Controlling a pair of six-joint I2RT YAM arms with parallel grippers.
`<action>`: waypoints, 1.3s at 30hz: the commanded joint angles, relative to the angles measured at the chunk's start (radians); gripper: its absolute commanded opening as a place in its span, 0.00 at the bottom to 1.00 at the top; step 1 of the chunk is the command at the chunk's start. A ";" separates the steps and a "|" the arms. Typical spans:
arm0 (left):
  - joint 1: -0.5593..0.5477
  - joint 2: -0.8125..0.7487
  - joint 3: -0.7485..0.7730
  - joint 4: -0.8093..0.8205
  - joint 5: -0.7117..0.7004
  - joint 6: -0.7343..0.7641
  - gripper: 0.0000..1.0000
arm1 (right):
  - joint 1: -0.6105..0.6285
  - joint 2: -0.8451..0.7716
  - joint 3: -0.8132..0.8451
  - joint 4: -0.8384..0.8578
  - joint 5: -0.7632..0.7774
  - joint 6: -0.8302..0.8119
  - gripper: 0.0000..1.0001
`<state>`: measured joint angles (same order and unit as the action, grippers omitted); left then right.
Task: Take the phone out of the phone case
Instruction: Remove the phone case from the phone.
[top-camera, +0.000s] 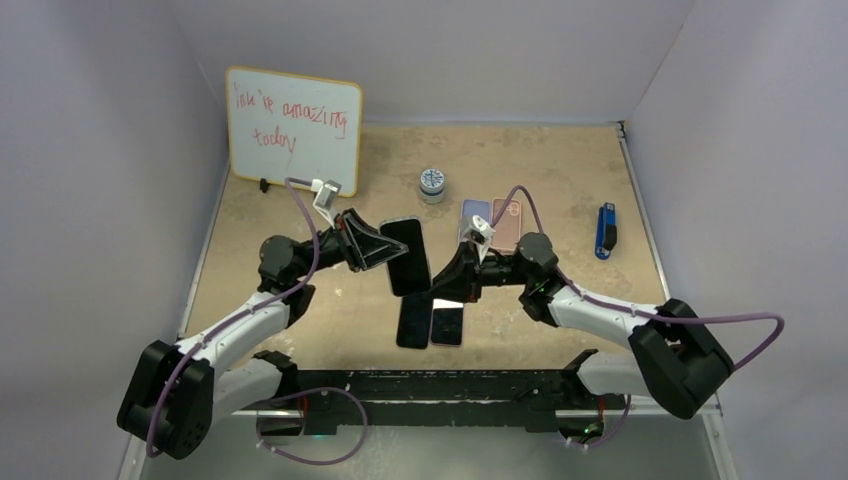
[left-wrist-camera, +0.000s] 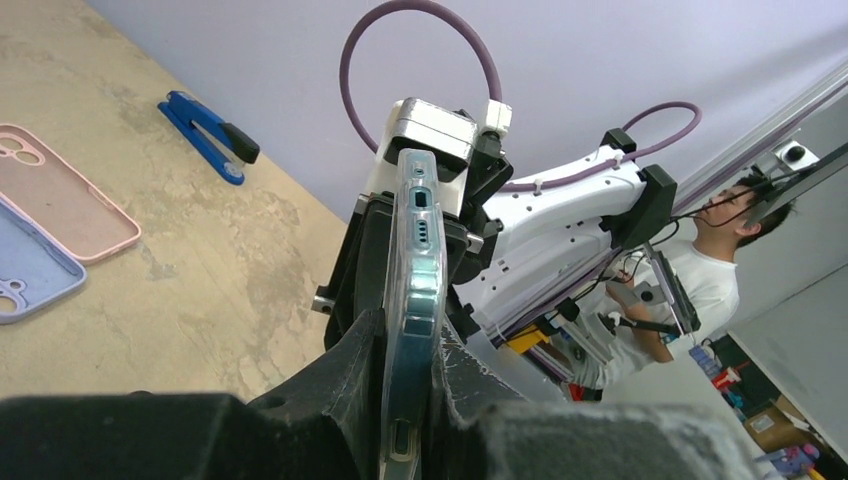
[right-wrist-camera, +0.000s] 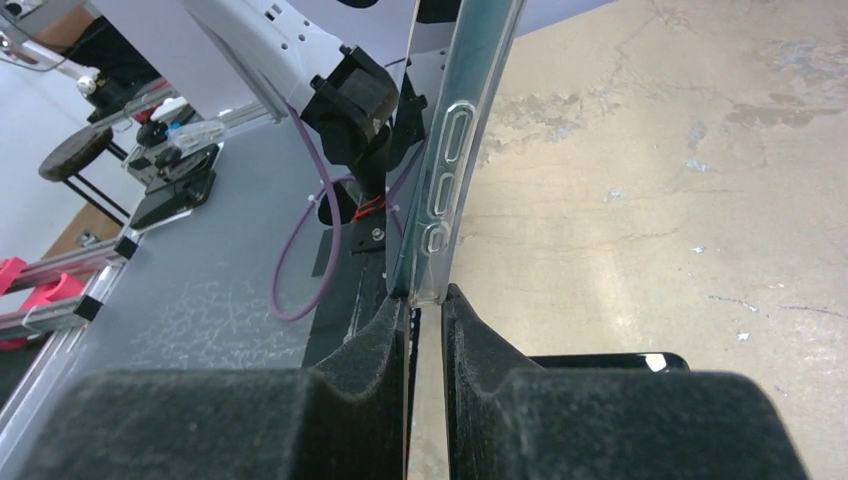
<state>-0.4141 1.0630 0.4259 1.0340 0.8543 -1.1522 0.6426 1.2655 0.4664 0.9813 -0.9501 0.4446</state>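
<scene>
We find the beige surface (top-camera: 560, 170) carrying a whiteboard (top-camera: 293, 125) propped at the far left. Near the arms' bases two bare handsets (top-camera: 413, 322) lie side by side; further back two empty covers (top-camera: 507, 222), one lilac and one pink, lie touching; a blue tool (top-camera: 605, 230) and a round tin (top-camera: 432, 184) sit well apart from the work.

The phone (top-camera: 405, 255) is held off the surface between the two arms, near the handsets. The left wrist view shows it seated in the clear phone case (right-wrist-camera: 455, 150), whose rim wraps the whole visible edge.

We judge the task barely begun: both grasps are set, but no corner of the case is peeled away, and the whole separation is left to do.

The left hand (left-wrist-camera: 410, 345) is closed narrow, clamping phone and case together across their faces. The right hand (right-wrist-camera: 422, 305) is nearly closed, its pads pinching the end of the case's side wall just below the button cut-outs; whether it catches the case alone or the phone too, we cannot tell.
</scene>
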 joint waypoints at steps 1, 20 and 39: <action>-0.091 -0.005 -0.013 0.121 0.090 -0.202 0.00 | -0.051 0.024 -0.001 0.120 0.253 0.028 0.08; -0.169 0.045 -0.034 -0.093 -0.025 -0.009 0.00 | -0.063 0.035 -0.031 0.287 0.187 0.129 0.18; -0.178 0.232 -0.026 -0.038 -0.053 0.002 0.00 | -0.078 0.134 -0.030 0.469 0.150 0.307 0.22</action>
<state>-0.5438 1.2438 0.3717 1.0916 0.6998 -1.1507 0.5728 1.3949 0.3874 1.2541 -0.9024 0.7170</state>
